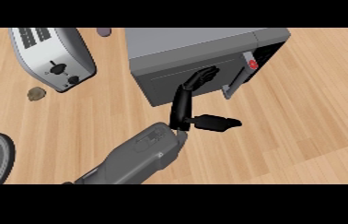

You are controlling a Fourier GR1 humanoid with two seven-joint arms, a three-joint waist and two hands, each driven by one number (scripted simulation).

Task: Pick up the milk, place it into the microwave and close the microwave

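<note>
The grey microwave (194, 42) stands at the upper middle of the counter, turned at an angle. Its door (166, 82) lies flat against the body, with a pale handle (233, 83) and a red button (253, 64) at its right end. My left hand (181, 107) reaches up from the lower left. Its straight fingers (202, 76) rest against the door face and the thumb (219, 123) sticks out to the right. It holds nothing. No milk shows anywhere. My right hand is out of the picture.
A silver toaster (54, 55) lies at the upper left. A small brown lump (36, 94) sits below it and a purplish object (103, 32) beside it. A dark plate rim (5, 156) shows at the left edge.
</note>
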